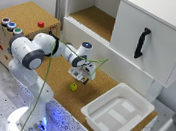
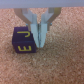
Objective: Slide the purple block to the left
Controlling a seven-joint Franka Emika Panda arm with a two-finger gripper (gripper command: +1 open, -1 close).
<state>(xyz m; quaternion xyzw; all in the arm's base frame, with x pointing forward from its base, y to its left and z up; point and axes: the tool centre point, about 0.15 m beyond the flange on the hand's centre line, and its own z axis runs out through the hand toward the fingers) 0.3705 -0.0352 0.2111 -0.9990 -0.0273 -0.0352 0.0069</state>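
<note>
The pincer (image 1: 81,79) hangs low over the cork worktop (image 1: 61,78), its fingers (image 2: 41,31) just beside the purple block (image 2: 23,41), seemingly against its side. In the wrist view bare cork lies all around the block's other sides. In the exterior view, a yellow-green ball (image 1: 73,87) sits just below the pincer. Toward that view's right the white bin (image 1: 117,112) fills the worktop end; the cabinet (image 1: 140,40) walls the far edge, and the button box (image 1: 21,26) closes the exterior view's left.
</note>
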